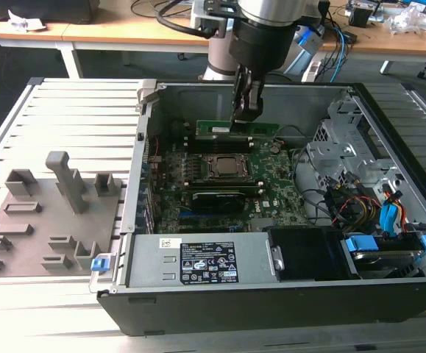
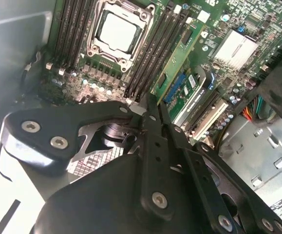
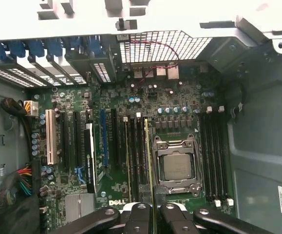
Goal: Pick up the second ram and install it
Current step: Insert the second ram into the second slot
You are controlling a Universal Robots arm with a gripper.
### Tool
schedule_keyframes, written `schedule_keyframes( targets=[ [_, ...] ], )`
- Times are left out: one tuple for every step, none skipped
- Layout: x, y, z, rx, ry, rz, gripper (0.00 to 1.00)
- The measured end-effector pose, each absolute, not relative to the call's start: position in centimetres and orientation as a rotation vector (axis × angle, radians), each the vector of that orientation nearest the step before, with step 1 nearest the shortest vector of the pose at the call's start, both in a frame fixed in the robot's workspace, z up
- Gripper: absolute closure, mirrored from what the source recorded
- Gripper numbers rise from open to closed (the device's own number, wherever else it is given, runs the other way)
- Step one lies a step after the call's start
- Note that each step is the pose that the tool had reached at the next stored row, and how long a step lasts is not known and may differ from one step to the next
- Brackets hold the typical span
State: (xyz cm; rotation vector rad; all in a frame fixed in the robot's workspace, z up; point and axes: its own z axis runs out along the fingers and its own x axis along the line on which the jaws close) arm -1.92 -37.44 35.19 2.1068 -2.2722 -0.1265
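- Desk (image 1: 43,309): ribbed grey surface; open black PC case (image 1: 389,132) sits on it, taking up the middle and the exterior view's right.
- Grey fixture tray (image 1: 43,220) with upright blocks lies on the desk at the exterior view's left, just beside the case wall.
- Motherboard (image 1: 279,198) lies flat on the case floor; CPU socket (image 1: 229,166) near its middle, black slots on both sides of the socket.
- Black card (image 1: 220,198) is seated just beside the socket, toward the case's near edge.
- Power supply (image 1: 205,261) with a white label runs along the near edge of the case; drive bay with blue and orange cables at the near right corner.
- Arm reaches down into the case from the far edge.
- Tool (image 1: 243,118): fingers (image 3: 137,219) closed down narrow, pinching the second ram (image 3: 148,170) by its top edge, one finger on each face.
- Second ram: green stick standing on edge, upright, held up above the slots just beside the CPU socket on the near side of it; it is not seated yet.
- The slots near the far wall are empty.
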Motion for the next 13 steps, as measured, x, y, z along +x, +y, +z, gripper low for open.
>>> schedule_keyframes(
  targets=[
    [-1.9,-37.4,35.1,2.107,-2.272,-0.127,0.86],
    [-1.9,-37.4,34.9,2.107,-2.272,-0.126,0.86],
    [-1.9,-37.4,34.7,2.107,-2.272,-0.126,0.86],
    [-1.9,-37.4,34.7,2.107,-2.272,-0.126,0.86],
    [-1.9,-37.4,34.6,2.107,-2.272,-0.126,0.86],
    [-1.9,-37.4,34.4,2.107,-2.272,-0.127,0.86],
    [-1.9,-37.4,34.0,2.107,-2.272,-0.126,0.86],
    [-1.9,-37.4,33.8,2.107,-2.272,-0.127,0.86],
    [-1.9,-37.4,33.6,2.107,-2.272,-0.126,0.86],
    [-1.9,-37.4,33.4,2.107,-2.272,-0.126,0.86],
    [-1.9,-37.4,33.2,2.107,-2.272,-0.127,0.86],
    [-1.9,-37.4,33.2,2.107,-2.272,-0.126,0.86],
    [-1.9,-37.4,33.0,2.107,-2.272,-0.126,0.86]
  ],
)
